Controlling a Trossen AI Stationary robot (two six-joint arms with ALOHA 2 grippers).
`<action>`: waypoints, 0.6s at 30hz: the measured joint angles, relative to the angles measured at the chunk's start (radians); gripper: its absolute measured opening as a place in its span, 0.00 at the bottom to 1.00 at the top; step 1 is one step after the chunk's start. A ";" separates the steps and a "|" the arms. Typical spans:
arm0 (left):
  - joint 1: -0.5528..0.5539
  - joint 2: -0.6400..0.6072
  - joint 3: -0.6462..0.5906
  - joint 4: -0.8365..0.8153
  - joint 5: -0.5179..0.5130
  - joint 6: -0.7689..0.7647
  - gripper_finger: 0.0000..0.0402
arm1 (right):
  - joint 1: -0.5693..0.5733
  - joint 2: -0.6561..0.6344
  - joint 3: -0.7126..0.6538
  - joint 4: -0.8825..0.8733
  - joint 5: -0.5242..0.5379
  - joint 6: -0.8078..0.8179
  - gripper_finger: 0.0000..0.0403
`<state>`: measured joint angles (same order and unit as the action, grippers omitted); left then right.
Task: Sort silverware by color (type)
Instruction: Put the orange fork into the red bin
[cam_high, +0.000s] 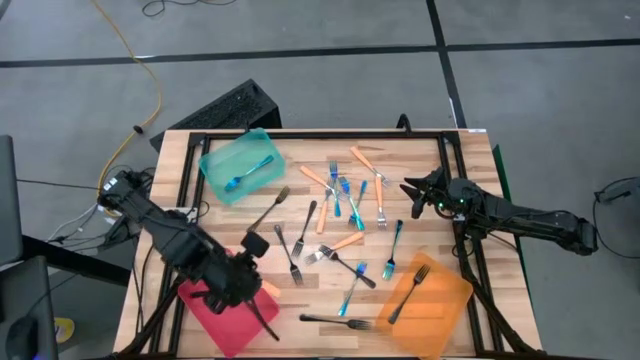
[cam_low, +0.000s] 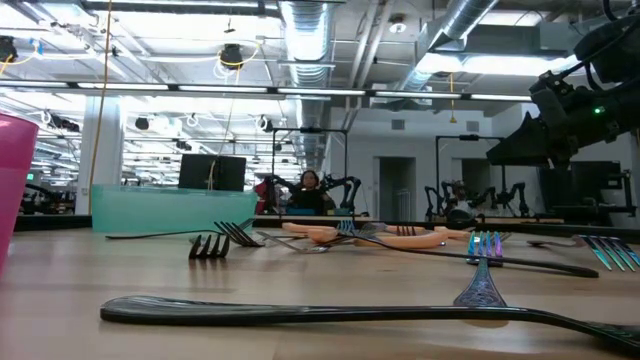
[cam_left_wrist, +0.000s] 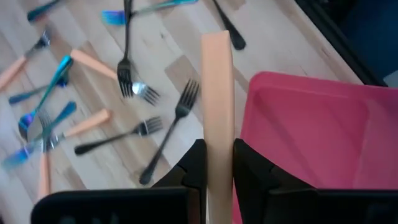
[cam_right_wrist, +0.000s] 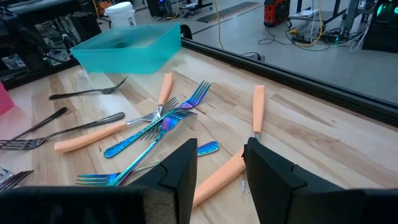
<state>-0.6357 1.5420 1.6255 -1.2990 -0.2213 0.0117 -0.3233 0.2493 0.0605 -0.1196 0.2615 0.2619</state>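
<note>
At the near edge of the bench (cam_high: 300, 300), the left hand (cam_high: 262, 283) is closed on an orange-handled fork (cam_left_wrist: 217, 112), the handle pinched upright between its fingers (cam_left_wrist: 193, 171) just over the near-left red tray (cam_high: 215, 315). To the right along the same edge sits the orange tray (cam_high: 445, 300) with one black fork (cam_high: 408, 292) lying in it, and a long black fork (cam_high: 335, 321) rests on the wood between the two trays. Farther in, the rest of the silverware (cam_high: 345, 215) lies scattered across the middle of the bench: black, orange-handled and blue forks, some crossing one another. The right hand (cam_high: 411, 193) hovers at the right side of this pile, its fingers (cam_right_wrist: 180, 171) parted and holding nothing, above bare wood. At the far left stands the teal tray (cam_high: 222, 160) with one blue fork (cam_high: 250, 172) inside.
</note>
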 joint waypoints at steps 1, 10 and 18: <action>-0.011 -0.003 -0.011 0.016 -0.012 -0.021 0.08 | 0.000 0.000 0.000 0.000 0.000 0.000 0.38; -0.099 -0.104 -0.301 0.138 -0.049 -0.198 0.08 | 0.000 0.000 0.000 0.000 0.000 0.000 0.38; -0.111 -0.229 -0.615 0.415 0.046 -0.286 0.08 | 0.000 0.000 0.000 0.000 0.001 0.000 0.38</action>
<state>-0.7471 1.3128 1.0108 -0.8838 -0.1750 -0.2738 -0.3233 0.2493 0.0605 -0.1196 0.2626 0.2619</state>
